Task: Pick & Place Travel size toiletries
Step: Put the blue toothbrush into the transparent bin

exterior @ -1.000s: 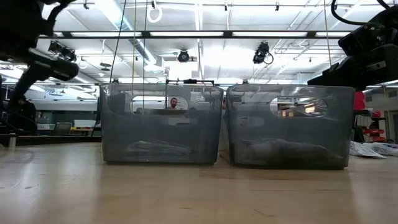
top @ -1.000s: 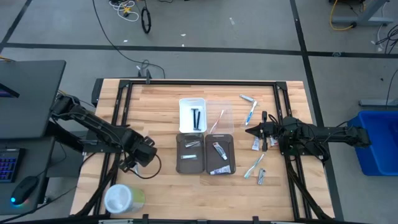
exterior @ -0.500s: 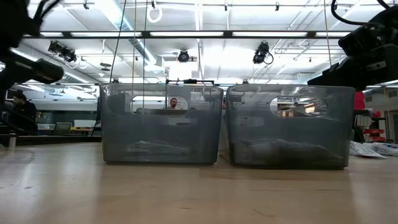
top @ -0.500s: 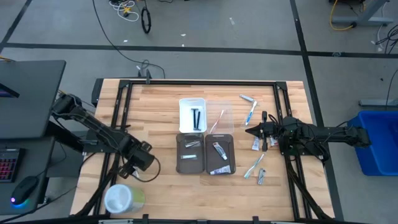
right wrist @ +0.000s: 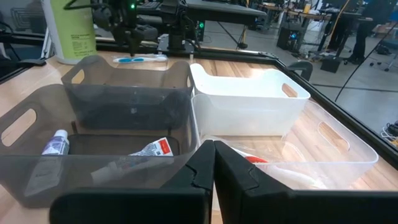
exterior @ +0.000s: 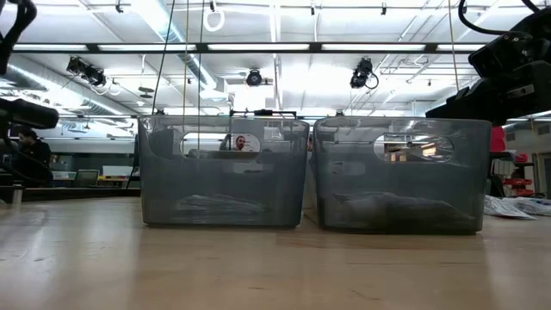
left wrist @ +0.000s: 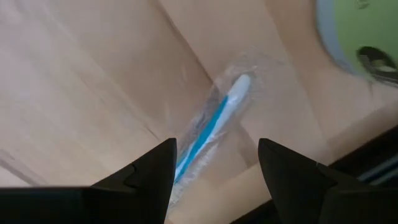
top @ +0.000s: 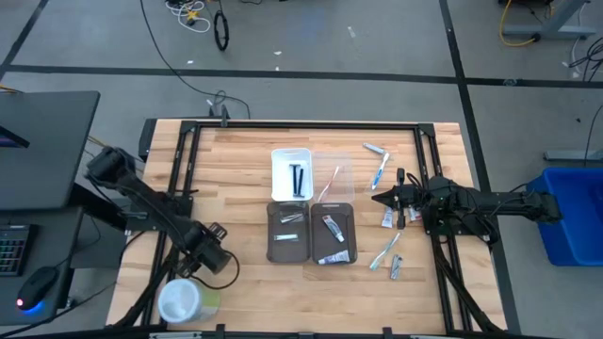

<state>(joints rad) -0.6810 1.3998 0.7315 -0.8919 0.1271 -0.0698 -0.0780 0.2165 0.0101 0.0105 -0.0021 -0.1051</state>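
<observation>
My left gripper (left wrist: 214, 163) spread above a wrapped toothbrush (left wrist: 211, 124) on the pale wood table (top: 236, 160) beside the green container (top: 187, 301), my right gripper (top: 382, 200) pressed together, grey trays (exterior: 224, 172), strip-lit workshop behind

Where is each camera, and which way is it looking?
High view: above, looking straight down on the table, both arms showing.
Low view: at tabletop height, facing two grey trays; arm parts show at the top corners.
Left wrist view: on the left arm, looking past the open left gripper at a wrapped toothbrush.
Right wrist view: on the right arm, past the shut right gripper toward the trays.
Shared: both wrist views show that toothbrush.
</observation>
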